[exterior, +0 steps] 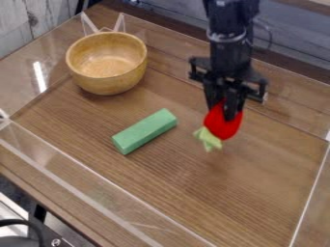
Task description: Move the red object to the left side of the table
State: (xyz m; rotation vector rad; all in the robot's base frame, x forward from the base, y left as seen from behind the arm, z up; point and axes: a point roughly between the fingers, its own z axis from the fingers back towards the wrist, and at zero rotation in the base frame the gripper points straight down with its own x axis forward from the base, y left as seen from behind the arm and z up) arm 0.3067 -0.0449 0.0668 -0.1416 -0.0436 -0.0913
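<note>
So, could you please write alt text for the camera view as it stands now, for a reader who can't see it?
A black robot pincer grips a red strawberry-like toy, its light green end pointing down, over a brown wood-grain table. Nearby lie a green block and, farther back, a round wooden bowl.
</note>
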